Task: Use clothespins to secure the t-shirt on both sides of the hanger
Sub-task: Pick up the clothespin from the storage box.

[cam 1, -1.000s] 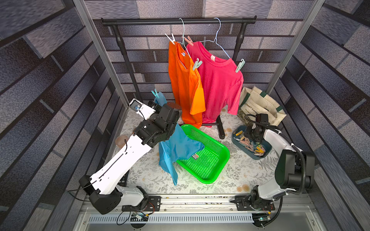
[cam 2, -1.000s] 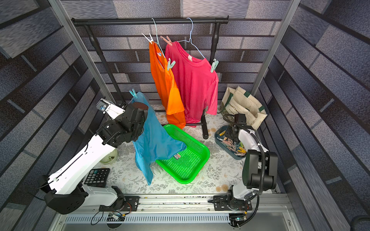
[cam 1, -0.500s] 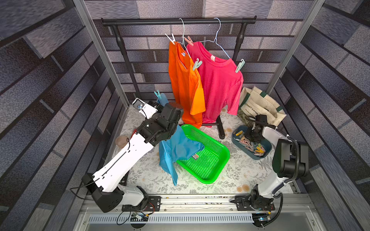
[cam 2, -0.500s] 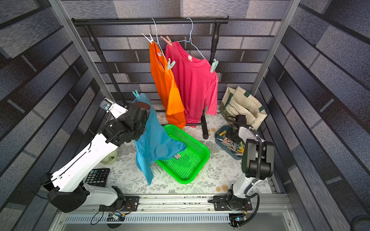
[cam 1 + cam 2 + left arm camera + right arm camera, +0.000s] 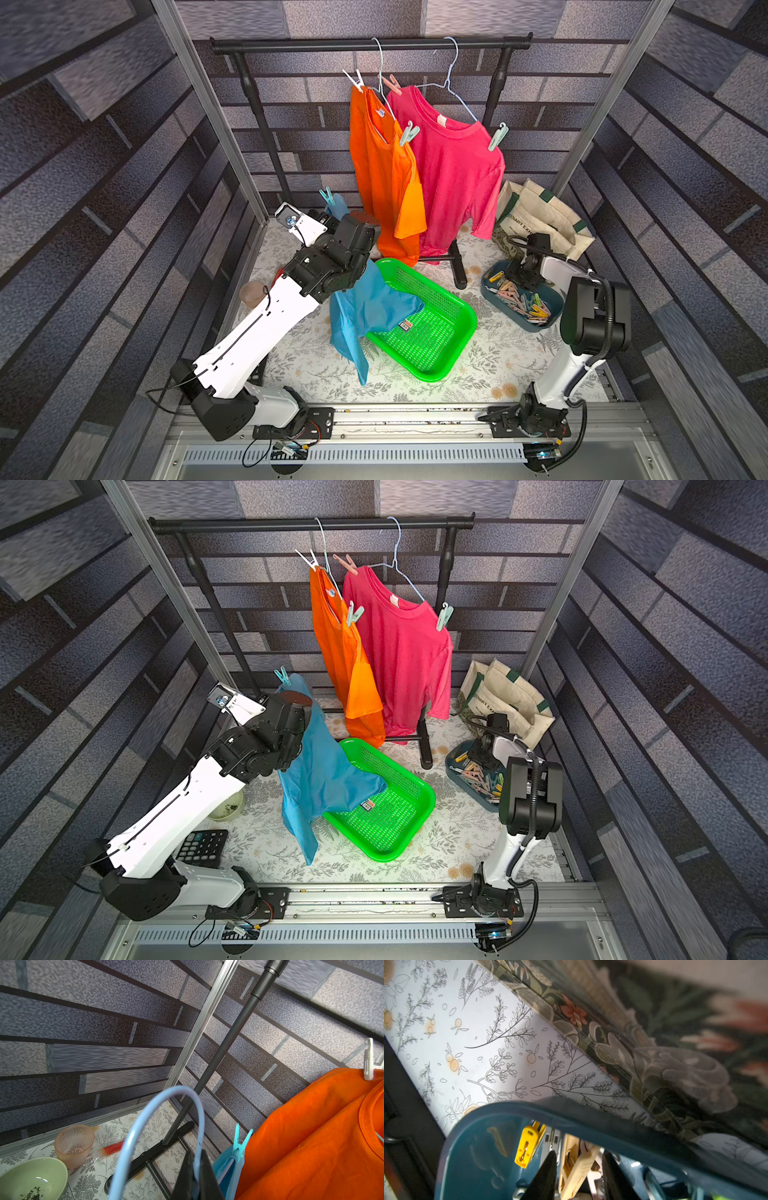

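My left gripper is shut on the pale blue wire hanger. A blue t-shirt hangs from the hanger and trails into the green basket. One teal clothespin is clipped on the shirt's far shoulder. My right gripper is down in the dark blue bin of clothespins. Its jaws stand open on either side of a beige clothespin. A yellow one lies beside it.
An orange shirt and a pink shirt hang pegged on the black rack. Its foot stands between basket and bin. A canvas tote sits behind the bin. Near the left arm are a calculator, a green bowl and a pink cup.
The left arm has held the hanger and blue shirt almost still. The right arm's elbow has swung while its jaws narrowed and then widened again in the bin.
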